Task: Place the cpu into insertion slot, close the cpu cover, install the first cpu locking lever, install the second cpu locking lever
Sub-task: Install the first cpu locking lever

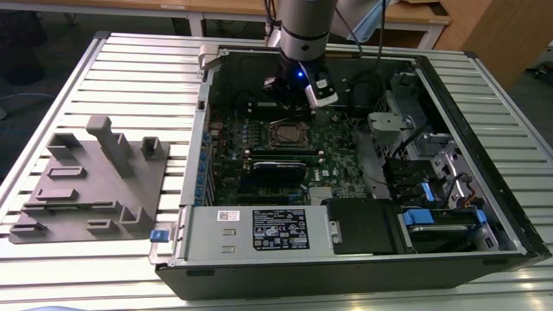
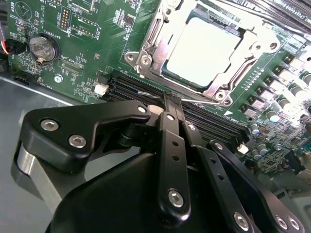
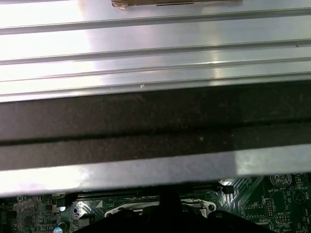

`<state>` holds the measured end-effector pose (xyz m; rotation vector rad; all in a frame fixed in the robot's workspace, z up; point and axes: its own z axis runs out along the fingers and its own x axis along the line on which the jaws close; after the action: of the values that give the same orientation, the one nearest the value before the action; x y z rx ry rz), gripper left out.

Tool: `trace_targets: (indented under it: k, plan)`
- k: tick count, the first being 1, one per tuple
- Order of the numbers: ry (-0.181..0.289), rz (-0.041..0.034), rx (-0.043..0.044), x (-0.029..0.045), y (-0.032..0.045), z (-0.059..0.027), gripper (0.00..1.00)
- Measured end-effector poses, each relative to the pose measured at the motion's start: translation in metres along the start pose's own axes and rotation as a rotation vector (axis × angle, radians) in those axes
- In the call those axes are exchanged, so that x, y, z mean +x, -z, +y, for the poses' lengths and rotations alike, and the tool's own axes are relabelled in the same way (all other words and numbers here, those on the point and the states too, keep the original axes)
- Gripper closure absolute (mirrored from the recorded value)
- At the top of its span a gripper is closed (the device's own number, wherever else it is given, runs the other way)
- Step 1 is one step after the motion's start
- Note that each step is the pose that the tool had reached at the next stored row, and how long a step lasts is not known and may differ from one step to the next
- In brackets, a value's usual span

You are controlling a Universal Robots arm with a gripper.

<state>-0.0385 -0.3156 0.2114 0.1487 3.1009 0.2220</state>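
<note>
Silvery cover (image 2: 154,36) sat closed over the chip (image 2: 201,51); the claw (image 2: 169,97), pinched narrow, apparently pressed a locking lever (image 2: 146,91).

A slatted aluminium table (image 1: 129,71) filled most of the exterior view, its ribs running across the frame. Overhead light glared off the slats along the lower edge, whitest at the lower left, and the same ribs (image 3: 146,48) shone bright in the first wrist view. Along the top edge stood a wooden desk (image 1: 216,8) on pale legs. A wooden cabinet (image 1: 501,32) occupied the upper right corner. Dark grey floor (image 1: 65,26) showed at the upper left.
</note>
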Motion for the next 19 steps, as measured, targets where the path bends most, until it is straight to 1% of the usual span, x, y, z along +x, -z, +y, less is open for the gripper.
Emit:
trace_targets:
  k: [3, 9, 19]
  plan:
    - [0.000, -0.0001, 0.0027, 0.0000, -0.0008, 0.0009, 0.89]
    - [0.000, -0.0001, 0.0029, -0.0012, -0.0019, 0.0028, 0.89]
    - [0.000, -0.0003, 0.0034, -0.0058, -0.0040, 0.0054, 0.89]
